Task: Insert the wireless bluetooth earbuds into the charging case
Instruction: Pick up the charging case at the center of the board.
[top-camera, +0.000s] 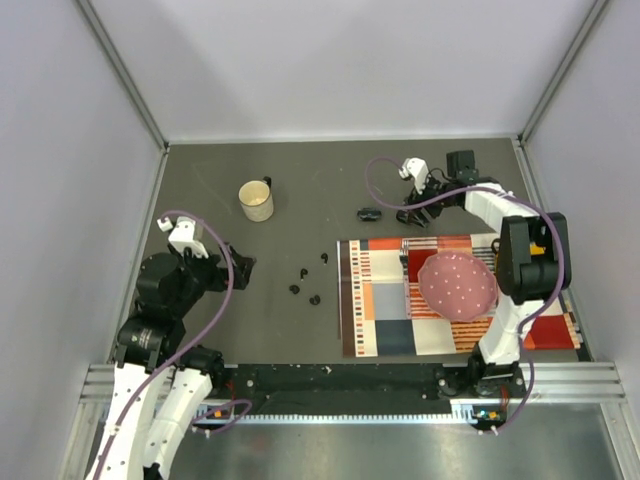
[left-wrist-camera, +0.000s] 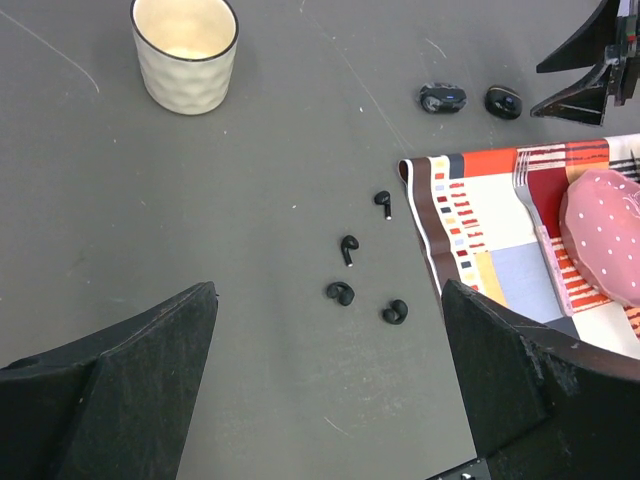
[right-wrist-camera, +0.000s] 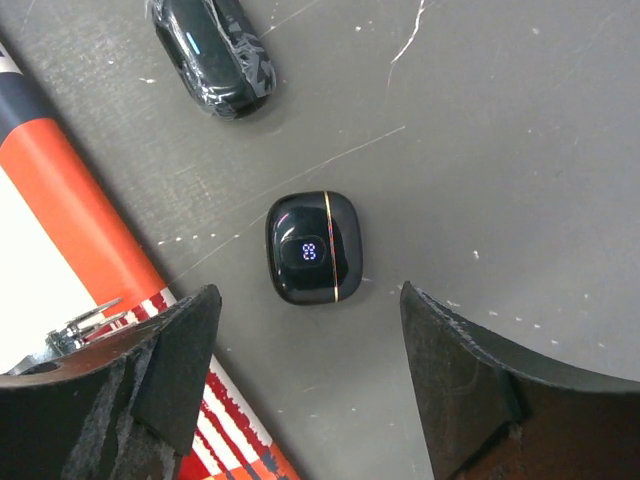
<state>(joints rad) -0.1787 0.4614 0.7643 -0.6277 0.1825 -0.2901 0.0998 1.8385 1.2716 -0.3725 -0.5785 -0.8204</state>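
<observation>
Several tiny black earbuds (left-wrist-camera: 348, 246) lie loose on the dark table (top-camera: 300, 180), left of the striped mat (top-camera: 380, 300). My left gripper (left-wrist-camera: 328, 330) hangs open above the table just short of them, holding nothing; from above it sits at the left (top-camera: 235, 268). A glossy black charging case (right-wrist-camera: 313, 247) with a lit blue display lies shut on the table. My right gripper (right-wrist-camera: 307, 310) stands open just to the right of this case, not touching it. A second black oval case (right-wrist-camera: 212, 55), wrapped in film, lies beyond it.
A cream mug (top-camera: 256, 200) stands at the back left. A pink dotted plate (top-camera: 457, 285) and a fork (left-wrist-camera: 530, 195) rest on the mat, whose red corner (right-wrist-camera: 80, 210) lies next to my right gripper's left finger. Grey walls enclose the table.
</observation>
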